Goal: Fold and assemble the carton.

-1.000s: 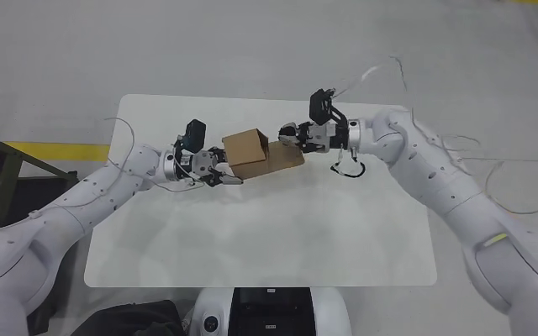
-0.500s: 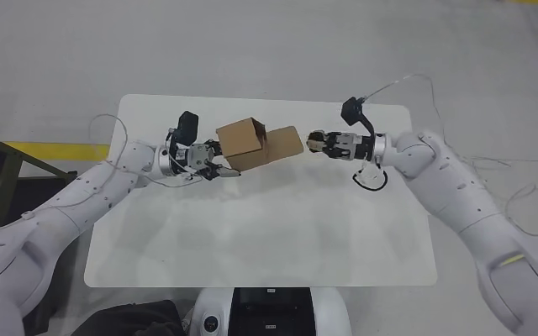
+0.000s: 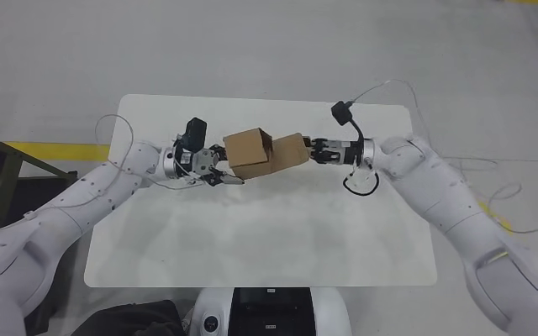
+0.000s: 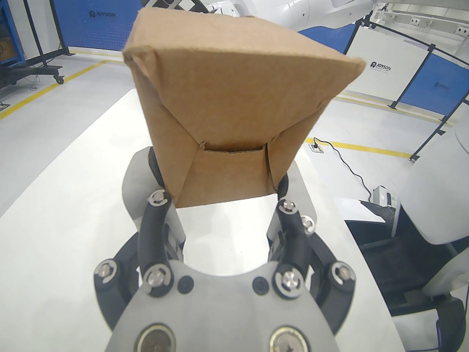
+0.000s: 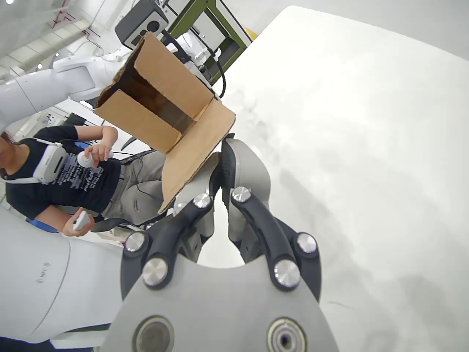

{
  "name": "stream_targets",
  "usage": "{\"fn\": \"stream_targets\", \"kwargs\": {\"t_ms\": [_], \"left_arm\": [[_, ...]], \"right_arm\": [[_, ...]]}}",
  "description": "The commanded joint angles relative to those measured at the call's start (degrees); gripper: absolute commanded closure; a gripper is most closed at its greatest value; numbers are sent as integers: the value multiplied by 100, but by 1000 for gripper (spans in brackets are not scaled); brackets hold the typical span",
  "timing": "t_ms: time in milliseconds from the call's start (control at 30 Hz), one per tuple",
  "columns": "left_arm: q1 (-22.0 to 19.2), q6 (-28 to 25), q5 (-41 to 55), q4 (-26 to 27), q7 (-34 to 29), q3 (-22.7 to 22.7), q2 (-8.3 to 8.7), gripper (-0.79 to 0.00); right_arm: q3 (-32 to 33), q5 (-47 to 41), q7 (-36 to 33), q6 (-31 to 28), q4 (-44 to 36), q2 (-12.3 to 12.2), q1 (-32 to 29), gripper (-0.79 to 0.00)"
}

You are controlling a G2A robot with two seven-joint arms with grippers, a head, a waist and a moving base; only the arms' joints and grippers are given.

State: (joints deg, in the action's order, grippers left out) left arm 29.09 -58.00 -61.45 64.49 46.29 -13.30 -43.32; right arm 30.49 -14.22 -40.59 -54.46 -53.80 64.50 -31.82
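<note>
**One carton held up between two grippers, over the desk**

The left gripper (image 4: 219,179) is clamped on the carton (image 3: 250,149) at its closed end, seemingly to hold it steady above the desk (image 3: 277,244). The right gripper (image 5: 220,170), fingers drawn almost together with nothing between them, noses against the single outstretched flap (image 5: 198,148), probably to fold it in.

Matt cardboard carton (image 3: 250,151), smooth table (image 3: 277,239)

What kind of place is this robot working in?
Probably a large factory hall or robot test lab: blue partition panels fence off bays, yellow floor lines mark lanes, and the carton is handled over a plain white table.
</note>
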Motion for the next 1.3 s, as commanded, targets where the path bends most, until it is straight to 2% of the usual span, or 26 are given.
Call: {"fn": "stream_targets", "kwargs": {"t_ms": [0, 133, 267, 367, 400, 433, 467, 500, 967, 1067, 1167, 1200, 1267], "left_arm": [[4, 0, -91, -19, 0, -14, -7, -169], [-3, 0, -303, -47, 0, -61, -31, -172], [23, 0, -454, -117, 0, -153, -72, -175], [59, 0, -495, -146, 0, -213, -101, -179], [70, 0, -508, -154, 0, -230, -107, -179], [81, 0, -519, -158, 0, -248, -112, -179], [93, 0, -520, -158, 0, -266, -116, -179], [106, 0, -525, -156, 0, -282, -118, -179], [182, 0, -464, -42, 0, -324, -82, -179], [182, 0, -471, -35, 0, -319, -65, -179], [171, 0, -495, -30, 0, -303, -52, -179], [169, 0, -502, -28, 0, -294, -49, -182], [160, 0, -510, -29, 0, -272, -46, -182]], "right_arm": [[-14, -403, -388, 121, 12, 16, 29, 0], [-49, -794, -883, 404, -94, 72, 77, 0], [-77, -924, -1103, 684, -207, 140, 87, 0], [-72, -1051, -1219, 799, -216, 188, 72, -92], [-61, -1089, -1250, 803, -200, 200, 67, -163], [-53, -1099, -1271, 802, -189, 208, 67, -311], [-53, -1099, -1271, 802, -189, 208, 67, -733], [-53, -1099, -1271, 802, -189, 208, 67, -785], [-53, -1099, -1271, 802, -189, 208, 67, -779], [24, -1053, -1132, 926, -334, 194, -16, -588], [134, -1143, -1286, 1067, -536, 159, -76, -477], [173, -1246, -1369, 1087, -613, 149, -109, -379], [258, -1366, -1539, 1173, -703, 123, -132, -354]]}}
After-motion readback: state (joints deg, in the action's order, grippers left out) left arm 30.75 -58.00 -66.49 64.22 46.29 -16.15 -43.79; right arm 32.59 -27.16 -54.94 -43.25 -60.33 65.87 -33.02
